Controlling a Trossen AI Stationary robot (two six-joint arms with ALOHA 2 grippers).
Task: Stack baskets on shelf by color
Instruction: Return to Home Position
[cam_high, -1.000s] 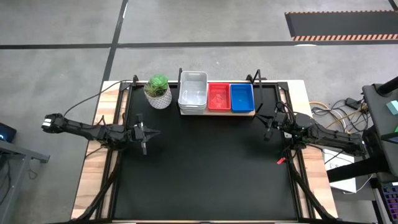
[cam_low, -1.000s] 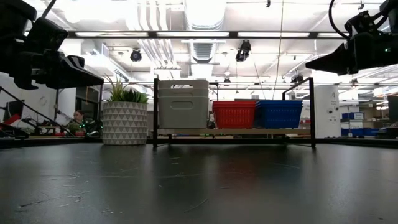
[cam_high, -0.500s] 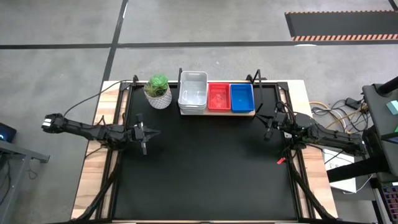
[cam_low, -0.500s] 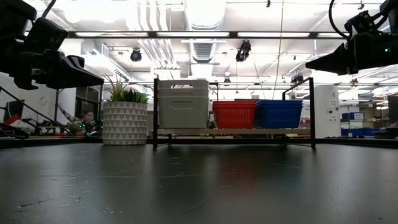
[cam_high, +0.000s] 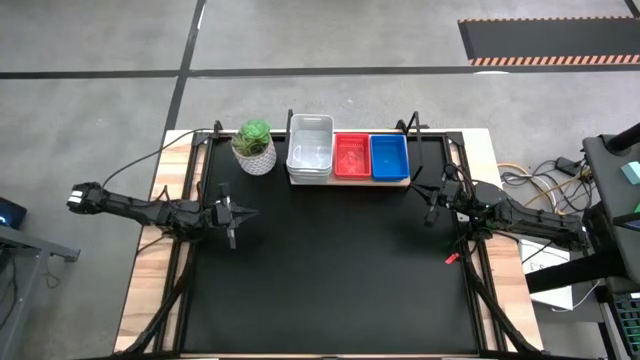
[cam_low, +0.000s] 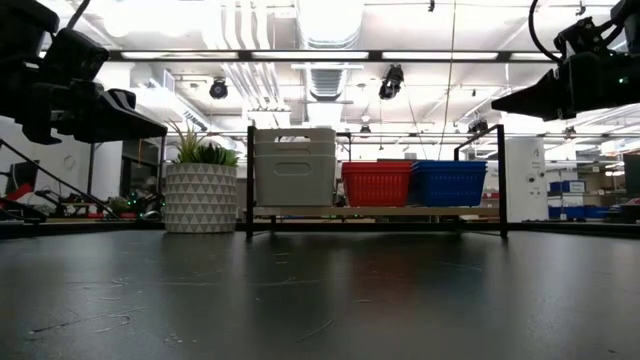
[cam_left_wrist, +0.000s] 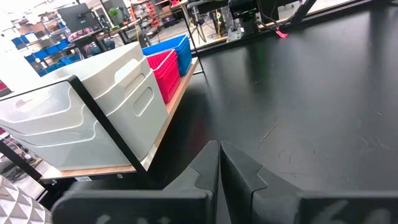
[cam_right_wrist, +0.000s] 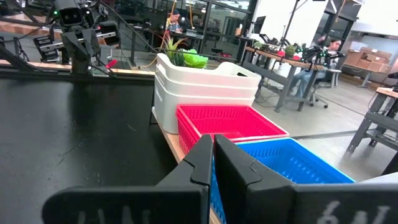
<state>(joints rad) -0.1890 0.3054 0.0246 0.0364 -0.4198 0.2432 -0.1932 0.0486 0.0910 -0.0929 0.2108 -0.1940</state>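
Note:
The baskets stand in three nested stacks side by side on the wooden shelf (cam_high: 347, 181) at the table's far edge: white-grey (cam_high: 310, 149) on the left, red (cam_high: 352, 155) in the middle, blue (cam_high: 389, 156) on the right. They also show in the low view (cam_low: 294, 166), (cam_low: 376, 183), (cam_low: 447, 182). My left gripper (cam_high: 240, 213) is shut and empty above the table's left side. My right gripper (cam_high: 420, 193) is shut and empty near the shelf's right end, clear of the blue stack. Both wrist views show shut fingers (cam_left_wrist: 219, 163), (cam_right_wrist: 212, 155).
A white triangle-patterned pot with a green plant (cam_high: 254, 146) stands left of the shelf at the far edge. The black tabletop (cam_high: 330, 270) spreads in front of the shelf. Cables and a red tag (cam_high: 453, 257) lie at the table's right edge.

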